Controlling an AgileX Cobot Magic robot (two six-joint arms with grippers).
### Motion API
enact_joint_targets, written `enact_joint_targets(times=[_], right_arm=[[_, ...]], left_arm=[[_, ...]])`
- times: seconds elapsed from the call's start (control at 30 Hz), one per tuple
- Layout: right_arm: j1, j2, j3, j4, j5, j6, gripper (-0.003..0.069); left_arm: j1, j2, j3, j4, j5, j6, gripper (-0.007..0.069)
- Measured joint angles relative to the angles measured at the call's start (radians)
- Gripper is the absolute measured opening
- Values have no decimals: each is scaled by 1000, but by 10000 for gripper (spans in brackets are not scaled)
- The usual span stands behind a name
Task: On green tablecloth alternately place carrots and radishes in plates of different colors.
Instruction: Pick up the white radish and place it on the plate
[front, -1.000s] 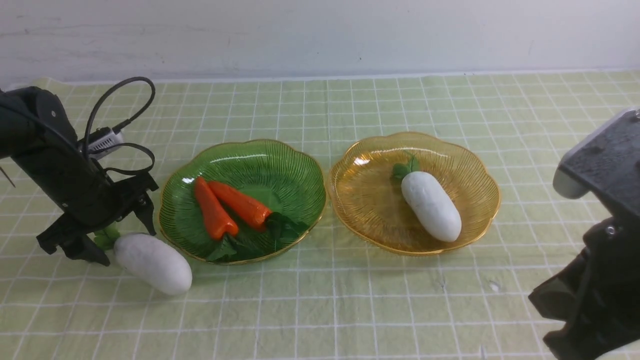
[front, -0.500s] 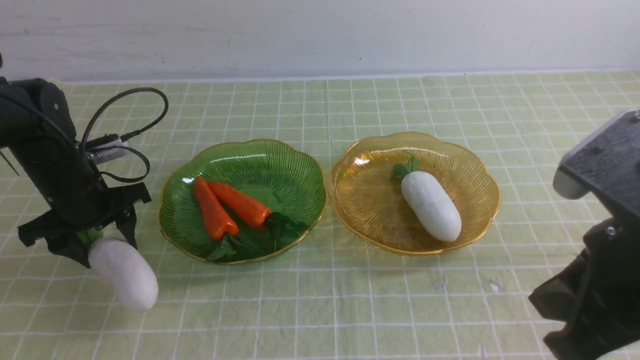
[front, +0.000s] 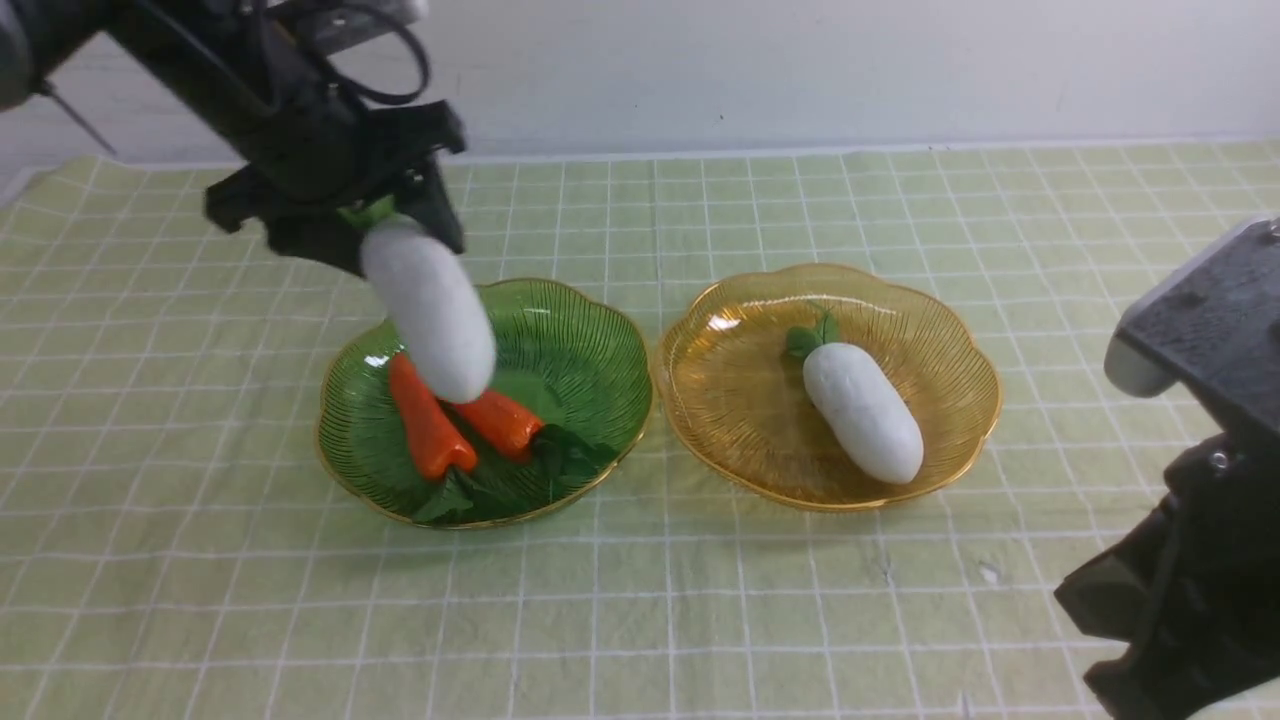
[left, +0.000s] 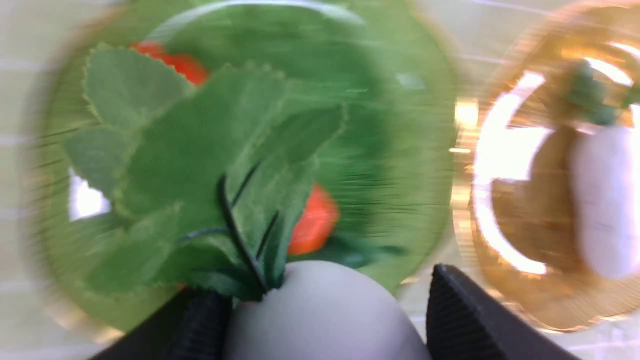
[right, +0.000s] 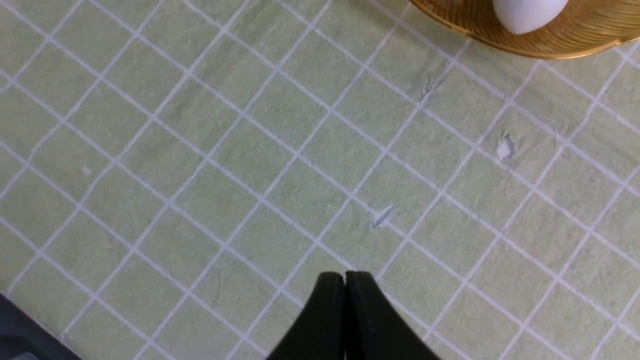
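Right of the green plate (front: 600, 340), nearest you, the right gripper (right: 345, 278) idles over the cloth (front: 640, 600), fingers pressed together. Both carrots (front: 428, 430) lie in the green plate; one radish (front: 862, 410) lies in the amber plate (front: 730, 400) beside it. Above the green plate, the left gripper (front: 372, 232) pinches a second radish (front: 430, 310) at its leaf end, so it hangs clear for transfer.

Wrinkled green tablecloth (front: 700, 600) covering table, bearing green plate (front: 585, 330) below left gripper (front: 385, 235) and amber plate (front: 740, 400) just beside, ahead of right gripper (right: 345, 285).
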Motion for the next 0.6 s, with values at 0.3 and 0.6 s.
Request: enact_joint_targets(times=[0.3, 0.6], right_arm=[[0, 0, 0, 0, 3, 0, -15], [0, 0, 0, 0, 2, -6, -15]], left_arm=[[-243, 245, -151, -5, -202, -42, 444], [-298, 377, -167, -51, -354, -40, 512]])
